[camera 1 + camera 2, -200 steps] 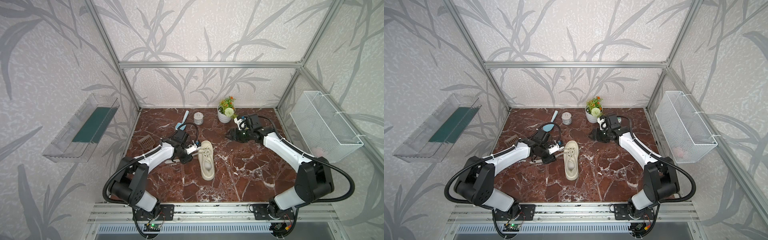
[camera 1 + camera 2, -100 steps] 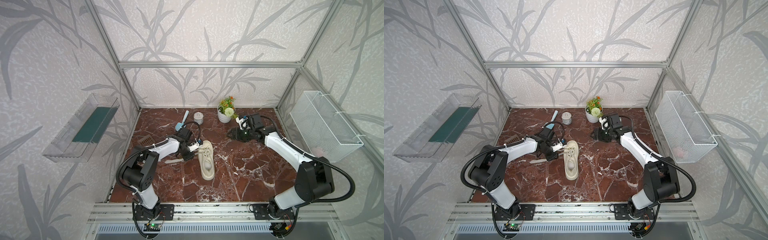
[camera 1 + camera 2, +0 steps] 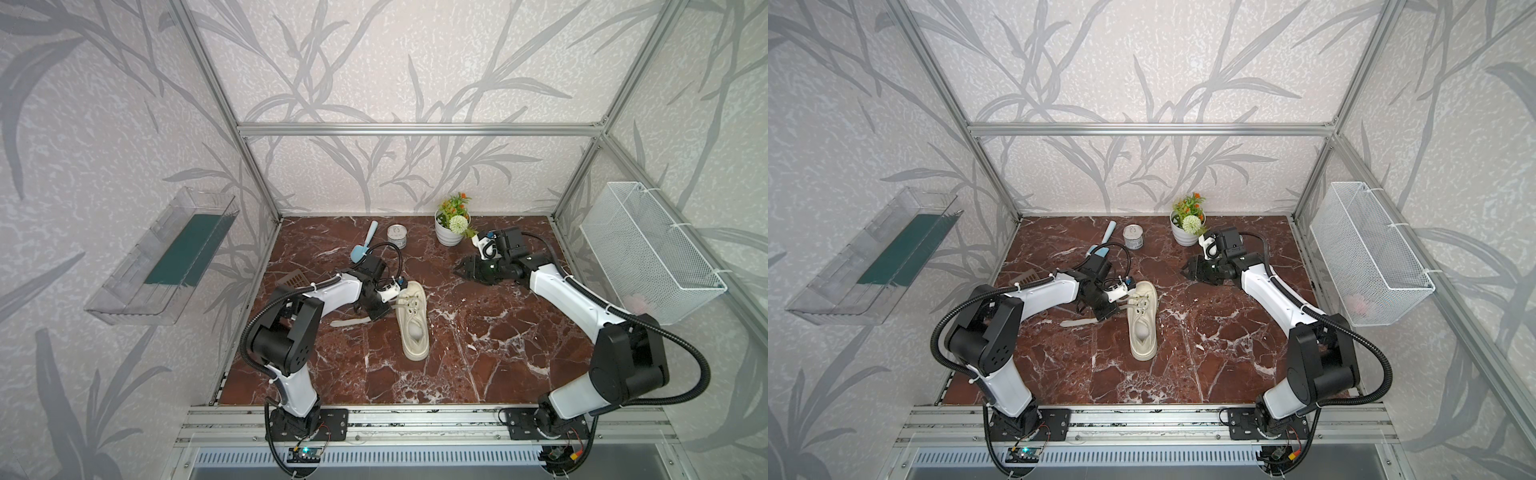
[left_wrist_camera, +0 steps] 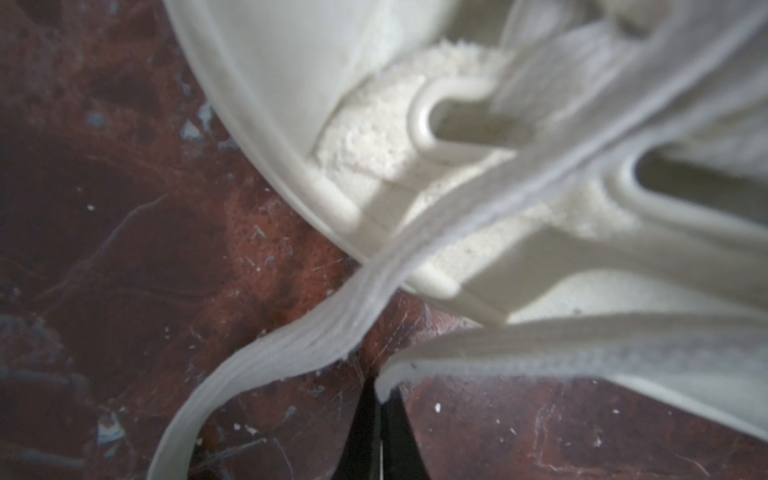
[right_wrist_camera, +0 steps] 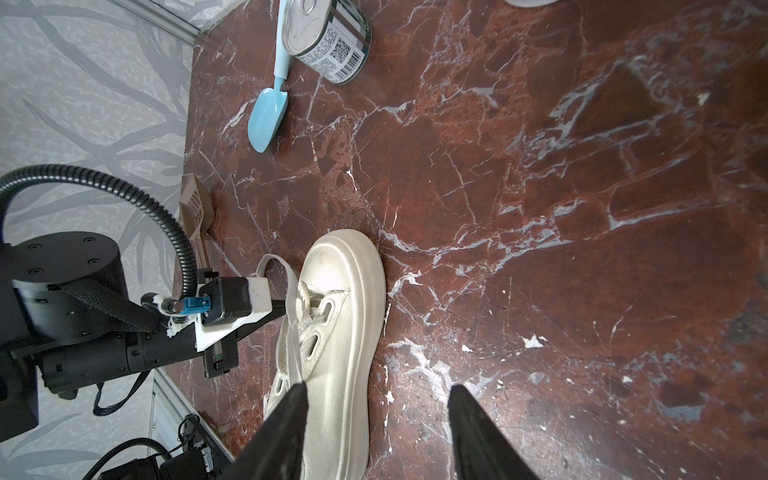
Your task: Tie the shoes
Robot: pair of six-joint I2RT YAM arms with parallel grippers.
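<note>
The shoe (image 3: 412, 328) (image 3: 1143, 328) is a cream platform sneaker lying in the middle of the marble floor, toe toward the back wall. Its flat laces are loose; one lace (image 3: 348, 322) (image 3: 1076, 322) trails left across the floor. My left gripper (image 3: 387, 308) (image 3: 1116, 309) is low at the shoe's left side by the eyelets. In the left wrist view the left gripper (image 4: 379, 388) is shut, pinching the edge of a second lace (image 4: 540, 353). My right gripper (image 3: 459, 270) (image 3: 1185, 272) (image 5: 378, 386) hovers open behind and right of the shoe (image 5: 345, 311), holding nothing.
A blue spatula (image 3: 365, 245), a tin can (image 3: 397, 237) and a potted plant (image 3: 451, 232) stand along the back. A brown slotted scoop (image 3: 293, 278) lies behind the left arm. A wire basket (image 3: 648, 249) hangs on the right wall, a clear tray (image 3: 166, 257) on the left.
My left gripper moved right, up to the shoe's side, and its jaws closed on a lace. The right gripper has barely moved and stays open.
</note>
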